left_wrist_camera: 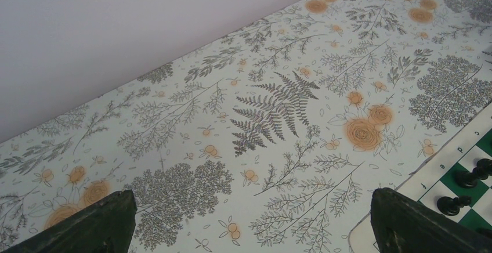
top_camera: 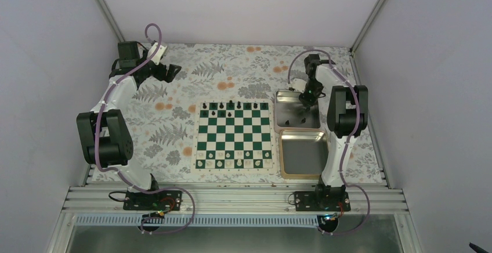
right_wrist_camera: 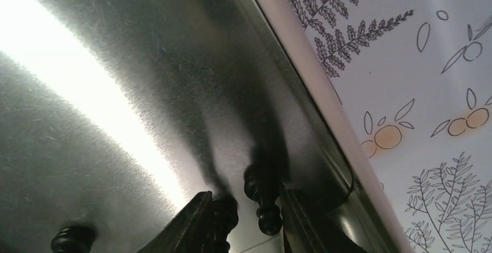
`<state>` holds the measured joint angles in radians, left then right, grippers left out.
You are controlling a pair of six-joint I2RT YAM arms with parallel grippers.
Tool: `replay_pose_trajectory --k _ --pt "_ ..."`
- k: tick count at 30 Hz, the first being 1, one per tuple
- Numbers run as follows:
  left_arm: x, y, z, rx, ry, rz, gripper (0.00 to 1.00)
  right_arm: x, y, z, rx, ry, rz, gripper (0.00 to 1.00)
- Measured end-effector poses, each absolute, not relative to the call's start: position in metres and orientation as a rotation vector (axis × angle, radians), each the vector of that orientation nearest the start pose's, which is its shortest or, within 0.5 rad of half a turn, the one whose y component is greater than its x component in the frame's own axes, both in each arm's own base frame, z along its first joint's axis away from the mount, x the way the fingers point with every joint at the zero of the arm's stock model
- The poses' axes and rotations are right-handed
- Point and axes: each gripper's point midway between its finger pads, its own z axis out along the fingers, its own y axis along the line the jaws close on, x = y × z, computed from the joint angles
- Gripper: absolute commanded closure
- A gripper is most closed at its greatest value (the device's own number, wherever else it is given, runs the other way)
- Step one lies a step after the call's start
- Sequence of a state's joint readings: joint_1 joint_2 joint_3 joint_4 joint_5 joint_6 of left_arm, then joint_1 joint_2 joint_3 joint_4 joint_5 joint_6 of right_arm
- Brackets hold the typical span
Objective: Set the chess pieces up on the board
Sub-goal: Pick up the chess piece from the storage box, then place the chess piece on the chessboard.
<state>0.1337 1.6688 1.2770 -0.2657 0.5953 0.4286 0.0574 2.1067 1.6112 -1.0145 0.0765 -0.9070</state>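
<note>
So the right hand [right_wrist_camera: 246, 201] is down inside the silver tin [right_wrist_camera: 116, 61], with a tiny black chess piece [right_wrist_camera: 264, 198] between its two dark fingers [right_wrist_camera: 185, 230]. The rim-side finger looks like it's touching it, but it's too dark to say if it's actually pinched. Another black piece [right_wrist_camera: 72, 238] sits bottom left. There's a big glare streak across the tin floor, and the floral counter [right_wrist_camera: 441, 90] shows past the rim.

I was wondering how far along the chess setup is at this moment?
Done: several small black chess pieces stand along the far rows of the green-and-white checked chessboard. In hand: the right gripper brackets one black piece lying in the far silver metal tin; a firm grip isn't clear. Left: at least one more piece lies in that tin. The left gripper hangs open, empty.
</note>
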Motion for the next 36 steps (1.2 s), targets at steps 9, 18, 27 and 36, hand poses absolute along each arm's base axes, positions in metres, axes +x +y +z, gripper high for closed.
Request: replay_pose_trajectory --k 9,18,27,36 --pt "0.475 -0.033 0.206 0.620 2.026 -0.332 0.00 0.414 0.013 0.030 -1.425 2.768 -0.128 0.90" --pt "0.475 -0.033 0.206 0.621 2.026 -0.331 0.00 0.423 0.019 0.049 -1.423 2.746 -0.140 0.93" --pt "0.475 -0.033 0.206 0.621 2.026 -0.332 0.00 0.438 0.124 0.125 -1.641 2.455 -0.216 0.93" --pt "0.475 -0.034 0.206 0.622 2.025 -0.337 0.00 0.407 0.263 0.170 -1.900 2.076 -0.192 0.93"
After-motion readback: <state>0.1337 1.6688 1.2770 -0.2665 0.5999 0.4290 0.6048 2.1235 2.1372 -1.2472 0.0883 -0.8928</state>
